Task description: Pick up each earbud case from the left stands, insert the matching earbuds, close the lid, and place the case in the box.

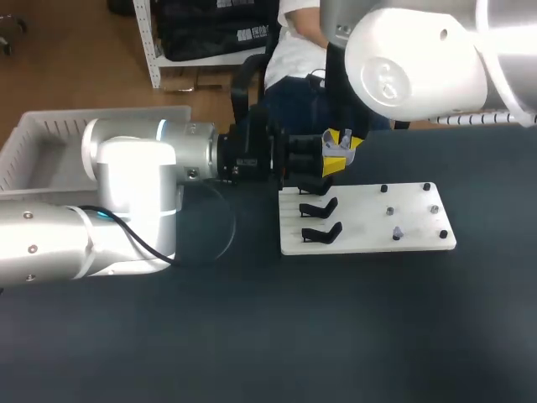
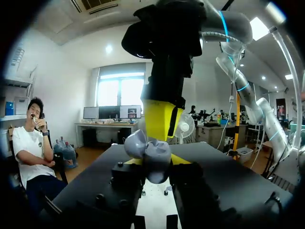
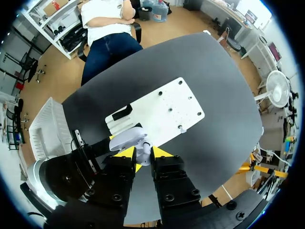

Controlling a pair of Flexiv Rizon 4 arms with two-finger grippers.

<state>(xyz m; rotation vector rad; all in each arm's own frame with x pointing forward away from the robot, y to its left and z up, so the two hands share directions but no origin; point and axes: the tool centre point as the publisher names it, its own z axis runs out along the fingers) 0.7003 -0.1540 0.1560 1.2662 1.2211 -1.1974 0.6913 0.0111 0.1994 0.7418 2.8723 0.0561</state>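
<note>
A pale open earbud case (image 2: 145, 150) hangs above the white plate's (image 1: 369, 239) back left part. My left gripper (image 2: 155, 162) is shut on it from both sides. In the head view this gripper (image 1: 334, 159) comes in level from the left. My right gripper (image 3: 144, 155) points straight down onto the case (image 3: 126, 139), its yellow fingers (image 2: 162, 119) standing just over the open lid. They are shut on a small white earbud (image 3: 145, 151) at the case's mouth. One grey earbud (image 1: 396, 232) still stands on the plate. Two black stands (image 1: 319, 220) on the plate's left side are bare.
A white basket (image 1: 50, 143) sits at the table's far left, also seen beside my left arm (image 3: 47, 129). Several small black pegs (image 1: 426, 187) dot the plate's right half. My right arm's (image 1: 419, 67) bulk hangs over the back right.
</note>
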